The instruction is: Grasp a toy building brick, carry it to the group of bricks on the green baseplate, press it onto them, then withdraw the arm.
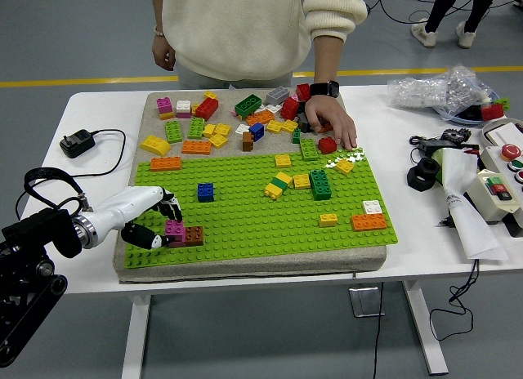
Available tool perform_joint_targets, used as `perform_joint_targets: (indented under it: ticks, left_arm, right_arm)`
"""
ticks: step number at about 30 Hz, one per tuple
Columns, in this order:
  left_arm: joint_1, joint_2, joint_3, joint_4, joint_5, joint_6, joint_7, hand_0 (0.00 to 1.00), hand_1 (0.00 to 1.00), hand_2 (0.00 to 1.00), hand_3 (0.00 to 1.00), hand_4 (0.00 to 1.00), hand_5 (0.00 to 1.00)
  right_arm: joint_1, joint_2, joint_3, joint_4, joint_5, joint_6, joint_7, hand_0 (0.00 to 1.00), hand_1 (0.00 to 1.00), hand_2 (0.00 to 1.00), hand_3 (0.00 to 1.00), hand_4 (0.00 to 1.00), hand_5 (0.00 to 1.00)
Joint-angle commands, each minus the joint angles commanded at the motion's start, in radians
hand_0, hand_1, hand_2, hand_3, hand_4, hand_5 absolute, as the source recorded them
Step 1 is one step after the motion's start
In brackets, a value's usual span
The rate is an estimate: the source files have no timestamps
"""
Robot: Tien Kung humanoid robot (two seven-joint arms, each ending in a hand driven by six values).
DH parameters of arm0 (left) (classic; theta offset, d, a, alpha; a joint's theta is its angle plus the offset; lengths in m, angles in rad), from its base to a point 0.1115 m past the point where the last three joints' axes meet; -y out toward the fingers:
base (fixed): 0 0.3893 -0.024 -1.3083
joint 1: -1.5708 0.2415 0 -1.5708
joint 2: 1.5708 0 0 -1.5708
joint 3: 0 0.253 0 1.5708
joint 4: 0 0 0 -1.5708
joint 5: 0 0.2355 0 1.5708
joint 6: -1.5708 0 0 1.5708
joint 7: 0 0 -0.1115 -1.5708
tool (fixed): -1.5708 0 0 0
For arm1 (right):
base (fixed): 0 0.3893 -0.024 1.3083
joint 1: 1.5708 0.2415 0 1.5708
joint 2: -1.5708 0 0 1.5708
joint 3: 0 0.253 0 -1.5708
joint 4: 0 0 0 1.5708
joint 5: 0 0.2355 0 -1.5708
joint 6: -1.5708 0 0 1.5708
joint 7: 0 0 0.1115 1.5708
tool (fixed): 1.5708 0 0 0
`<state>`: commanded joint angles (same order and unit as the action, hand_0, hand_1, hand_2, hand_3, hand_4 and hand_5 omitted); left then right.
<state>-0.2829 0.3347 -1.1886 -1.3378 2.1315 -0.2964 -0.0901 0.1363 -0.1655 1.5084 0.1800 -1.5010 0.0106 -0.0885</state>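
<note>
Head view, biggest stuff first: white table (98, 273) with a tan pad on it, and on that pad the green baseplate (261, 224), flat and studded all over. At the 12 o'clock side of the pad there's a loose heap of bricks (237, 118), hard glossy plastic, mostly blocky rectangles in red, yellow, green and orange. A person stands at the far edge, one hand (331, 122) resting in that pile at about 1 o'clock.

Robot's left hand (155, 224) comes in from 8 o'clock, white shell forearm with black fingers. The fingers are curled around the pink brick (174, 229), which sits at the baseplate's 7 o'clock corner, touching the brown brick (194, 235) right beside it. Can't tell if the pink one is fully seated on the studs or just resting on them.

So my read: grasp and carry look done, and we're at the pressing stage. What's left is finishing the push, letting go and pulling the arm back out. Right hand isn't visible at all.
</note>
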Motion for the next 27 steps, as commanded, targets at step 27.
perform_joint_targets:
  ticks: [27]
  left_arm:
    - [-0.006,-0.001,0.008,0.035,-0.011,0.003,-0.007,0.66,0.661,0.522,0.535,0.742,0.086]
  right_arm:
    - [0.0,0.001,-0.001,0.0,0.007,-0.001,0.0,0.761,0.676,0.718,0.737,0.998,0.683]
